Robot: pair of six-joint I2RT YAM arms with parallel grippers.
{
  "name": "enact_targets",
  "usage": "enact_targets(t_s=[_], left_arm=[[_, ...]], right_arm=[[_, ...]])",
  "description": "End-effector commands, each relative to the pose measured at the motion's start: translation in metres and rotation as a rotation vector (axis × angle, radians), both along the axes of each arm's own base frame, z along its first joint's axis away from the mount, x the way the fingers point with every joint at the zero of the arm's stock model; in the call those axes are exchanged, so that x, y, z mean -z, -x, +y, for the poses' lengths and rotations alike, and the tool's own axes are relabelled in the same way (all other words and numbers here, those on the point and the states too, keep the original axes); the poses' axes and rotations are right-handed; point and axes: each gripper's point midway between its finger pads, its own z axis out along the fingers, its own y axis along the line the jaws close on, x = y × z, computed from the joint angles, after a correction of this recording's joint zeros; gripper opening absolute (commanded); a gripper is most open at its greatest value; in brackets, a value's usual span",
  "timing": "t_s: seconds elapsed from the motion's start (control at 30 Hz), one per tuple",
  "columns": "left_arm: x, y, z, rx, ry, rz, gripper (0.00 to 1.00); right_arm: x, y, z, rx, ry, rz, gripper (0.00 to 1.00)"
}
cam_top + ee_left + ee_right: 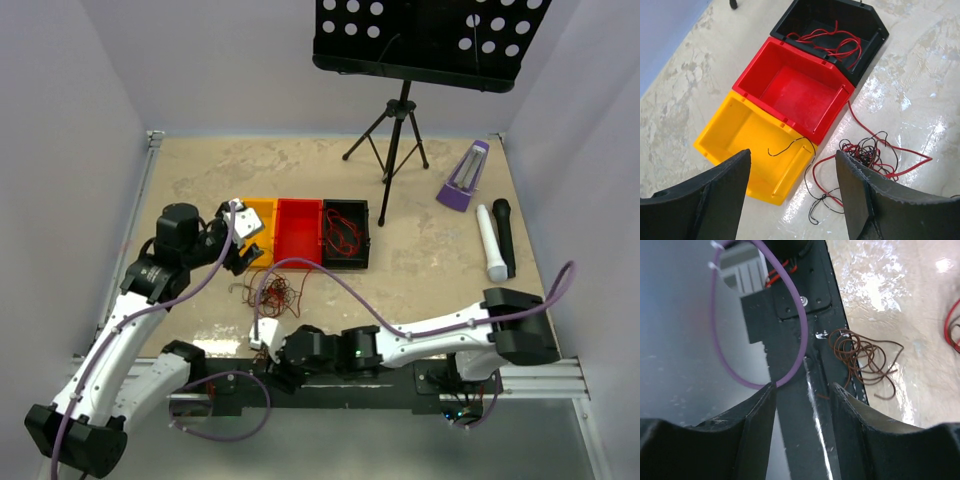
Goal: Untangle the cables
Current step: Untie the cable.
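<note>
The sorting looks part-way done. One red cable (832, 45) lies in the black bin (810, 17) on the far side of the red bin (795, 92). The red bin is bare, and so is the yellow bin (740, 135) on its other side, save a thin dark wire end draped over its front wall. The main tangle (867, 152), red and dark cables knotted together, lies on the counter (920, 75) just in front of the red bin, with one red strand running up toward that bin's corner. A brown coil (860, 357) lies well nearer the arms than the red bin, at the counter's edge against the black rail (800, 340). The left hand (791, 156) hangs above the yellow bin's front, fingers spread and grasping nothing. The right hand (802, 389) hovers over the rail beside the coil, likewise released and empty. The step in hand seems to be choosing the next strand. The next move probably calls for one hand to pinch a single free loop at the tangle's rim and draw it away from the red bin while the other pins the knot. There is open counter in front of the red bin, but the bin walls crowd the tangle's far side. The rail, the counter edge and a lilac hose (715, 315) leave little room around the coil.
</note>
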Motion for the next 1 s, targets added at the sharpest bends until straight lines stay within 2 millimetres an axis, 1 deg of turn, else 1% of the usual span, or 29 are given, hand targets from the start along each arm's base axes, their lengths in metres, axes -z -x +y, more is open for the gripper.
enact_targets(t_s=[0.0,0.13,0.17,0.23,0.3,0.43,0.53,0.6,0.67,0.7,0.77,0.8,0.93,0.97], left_arm=[[-0.012,-0.015,0.009,-0.106,0.036,0.039,0.73],[-0.013,-0.022,0.014,-0.133,0.049,0.067,0.74],[-0.014,-0.023,0.015,-0.142,0.056,0.075,0.74],[-0.011,-0.027,0.019,-0.158,0.063,0.092,0.74],[-0.009,-0.031,0.024,-0.172,0.068,0.101,0.74],[0.002,-0.041,0.031,-0.188,0.067,0.148,0.74],[0.004,-0.049,0.036,-0.202,0.077,0.161,0.76],[0.001,-0.052,0.036,-0.203,0.082,0.152,0.77],[0.0,-0.053,0.036,-0.2,0.086,0.147,0.77],[-0.001,-0.053,0.035,-0.196,0.087,0.146,0.77],[-0.003,-0.052,0.034,-0.185,0.086,0.136,0.77],[-0.004,-0.052,0.034,-0.18,0.085,0.131,0.77],[-0.004,-0.049,0.033,-0.151,0.072,0.112,0.77],[-0.004,-0.048,0.031,-0.131,0.066,0.104,0.81]], right_arm=[[-0.015,-0.001,0.038,-0.066,-0.069,-0.064,0.51],[0.014,-0.011,0.05,-0.03,-0.013,-0.1,0.5],[0.021,-0.014,0.051,-0.019,0.003,-0.106,0.5],[0.03,-0.022,0.051,0.0,0.012,-0.109,0.48],[0.036,-0.031,0.05,0.018,0.012,-0.105,0.46],[0.046,-0.051,0.049,0.048,0.019,-0.097,0.4],[0.05,-0.06,0.048,0.058,0.017,-0.086,0.34],[0.053,-0.061,0.048,0.051,0.019,-0.08,0.3],[0.059,-0.058,0.044,0.038,0.036,-0.07,0.29],[0.062,-0.057,0.042,0.032,0.044,-0.066,0.3],[0.064,-0.055,0.036,0.027,0.049,-0.059,0.36],[0.064,-0.055,0.033,0.028,0.048,-0.056,0.39],[0.06,-0.053,0.025,0.037,0.042,-0.046,0.45],[0.059,-0.053,0.024,0.04,0.041,-0.046,0.46]])
